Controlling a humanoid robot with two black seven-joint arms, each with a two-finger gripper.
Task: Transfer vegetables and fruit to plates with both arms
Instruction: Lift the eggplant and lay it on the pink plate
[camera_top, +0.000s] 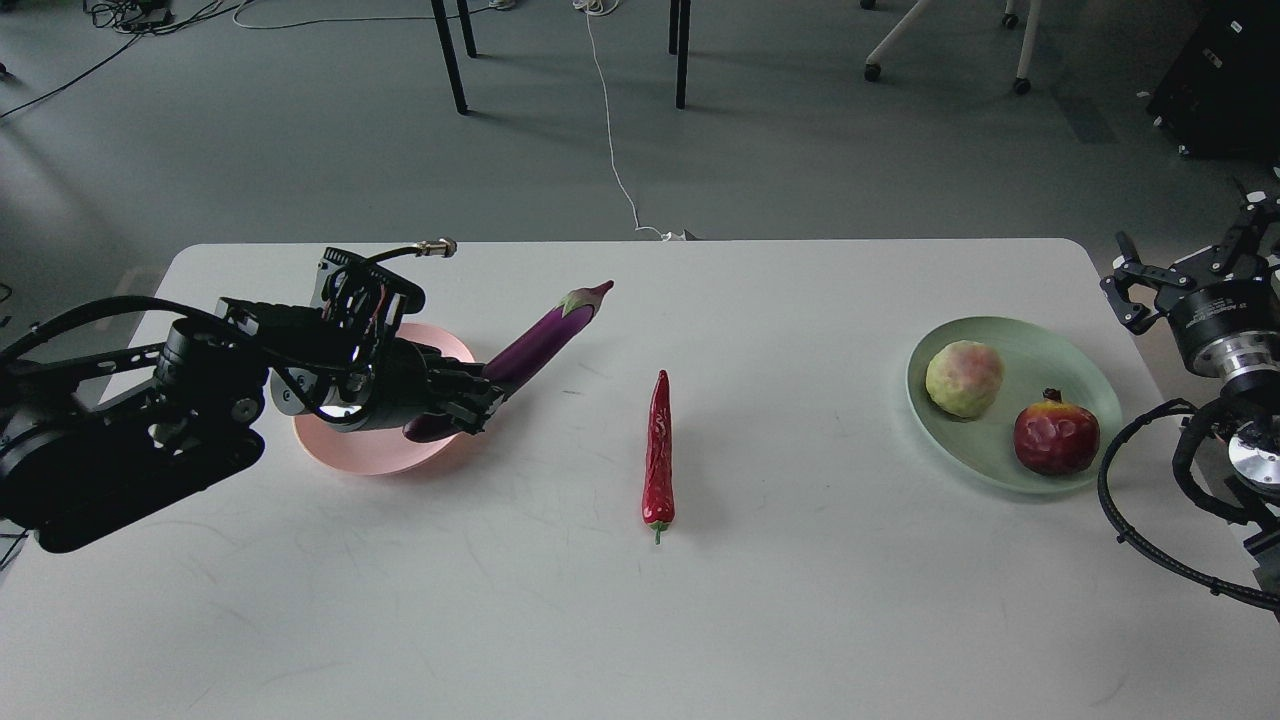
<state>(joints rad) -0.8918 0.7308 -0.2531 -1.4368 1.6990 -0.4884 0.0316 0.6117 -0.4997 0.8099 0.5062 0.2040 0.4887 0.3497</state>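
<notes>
Nearest the robot, the white table (560, 620) is bare in front. The first thing out from that edge is the red chili pepper (658, 458), lying flat near the middle with its green stem toward the robot and its tip pointing away — its long axis runs almost straight out.

Just beyond and to the left, the left gripper (470, 400) is clamped on the purple eggplant (530, 350) near its blunt lower end, right over the pink plate (375, 445). The eggplant slants up and away to the right, its capped end poking well past the plate's rim, so it looks carried rather than laid down. Whether its lower end touches the plate I cannot tell — the gripper hides it.

To the right, the mint green plate (1040, 345) already holds the pale green fruit (964, 378) and the pomegranate (1056, 436), set side by side and not quite touching.

The right gripper (1150, 290) hangs off the table's far right corner, its claws apparently spread, holding nothing.

The chili sits nearer the pink plate than the green one, and I would judge the left arm the closer reach once the eggplant is down.
</notes>
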